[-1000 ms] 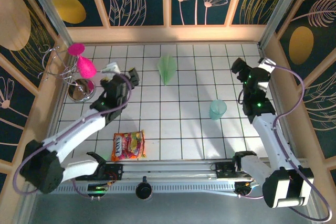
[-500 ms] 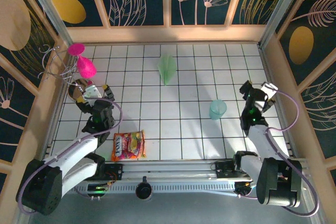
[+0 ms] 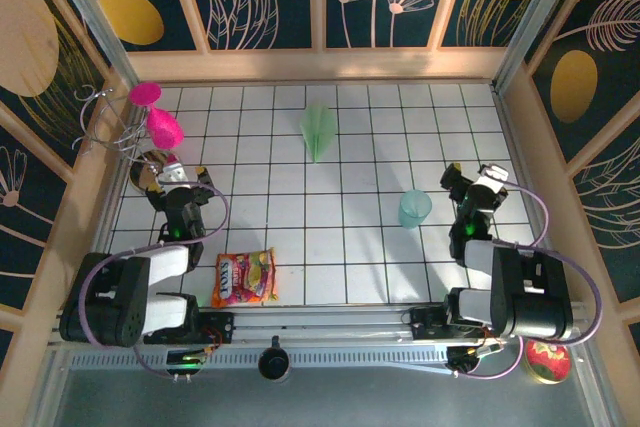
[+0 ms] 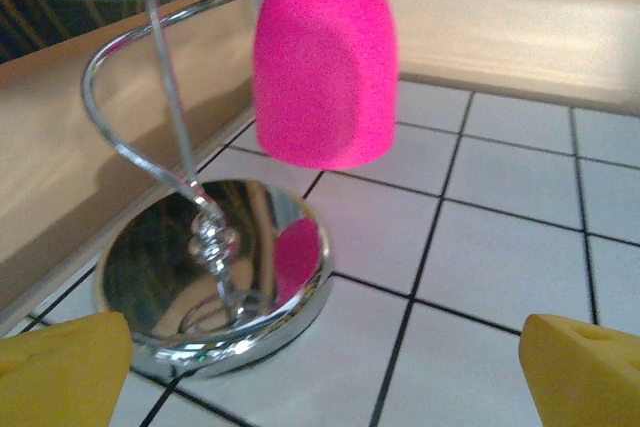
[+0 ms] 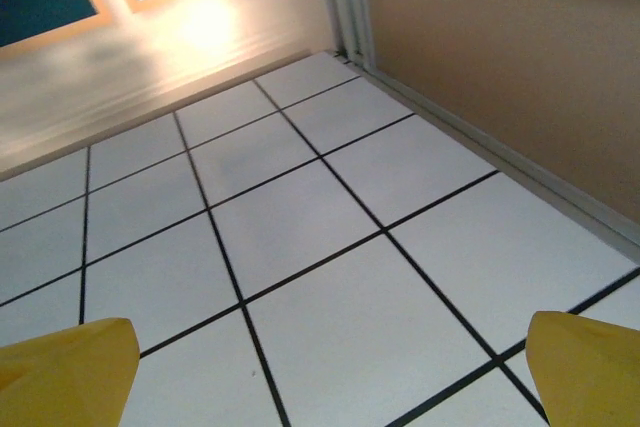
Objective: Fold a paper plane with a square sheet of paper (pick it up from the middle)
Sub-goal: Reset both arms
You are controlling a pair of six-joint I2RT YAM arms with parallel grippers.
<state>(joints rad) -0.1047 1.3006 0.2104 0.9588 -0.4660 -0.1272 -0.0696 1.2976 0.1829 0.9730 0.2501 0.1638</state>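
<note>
The paper plane is lying at twelve o'clock on the worktop, seemingly flat. The left pincer and right pincer are gaping wide, gripping nothing.

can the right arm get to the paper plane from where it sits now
Probably yes. The paper plane lies in the open with nothing on it. The right gripper has its fingers open and empty. The teal cup stands just beside the straight path, so the arm should clear it with care.
</note>
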